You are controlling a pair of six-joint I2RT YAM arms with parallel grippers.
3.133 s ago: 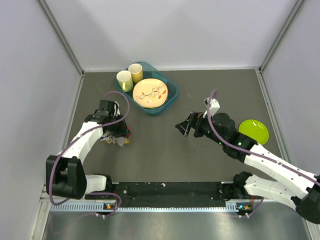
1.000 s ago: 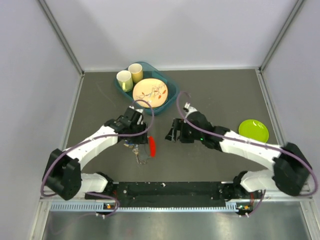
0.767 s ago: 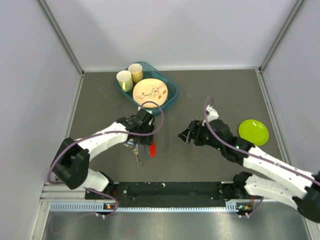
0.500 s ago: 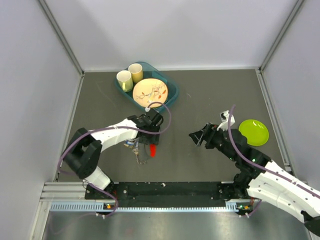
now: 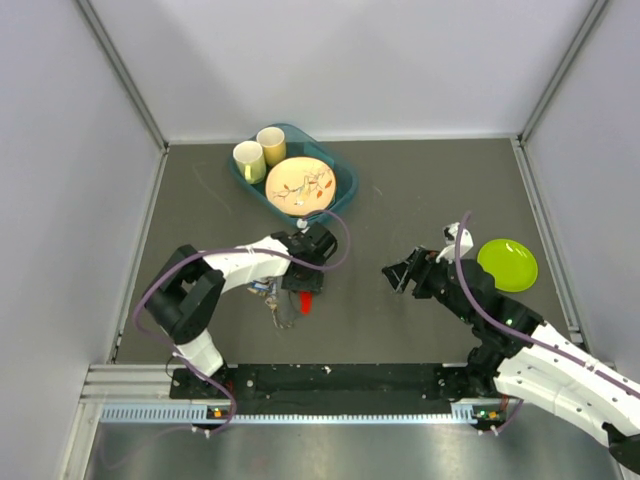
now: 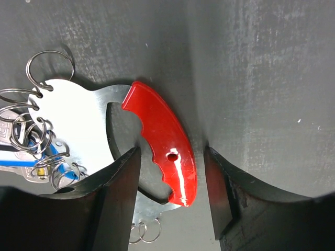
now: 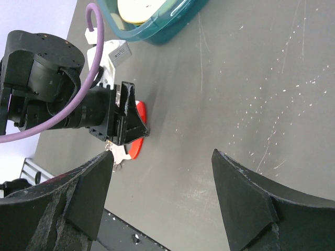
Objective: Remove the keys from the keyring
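Straddles the keyring (image 6: 157,123) on the bench (image 6: 261,78) with the left pincer (image 6: 171,154), released. Holds the right pincer (image 7: 162,157) released too, well apart from the keys (image 6: 32,157).

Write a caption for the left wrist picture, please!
Left claw open on either side of the keyring's red clip, keys bunched beside it on the dark table.

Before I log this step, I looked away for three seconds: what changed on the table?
The keyring with its keys moved rightward toward the middle of the table along with the left jaws, which now stand open astride its red clip. The right jaws reached in toward it, then drew back right, open and empty. The tray, cups and green plate stayed put.
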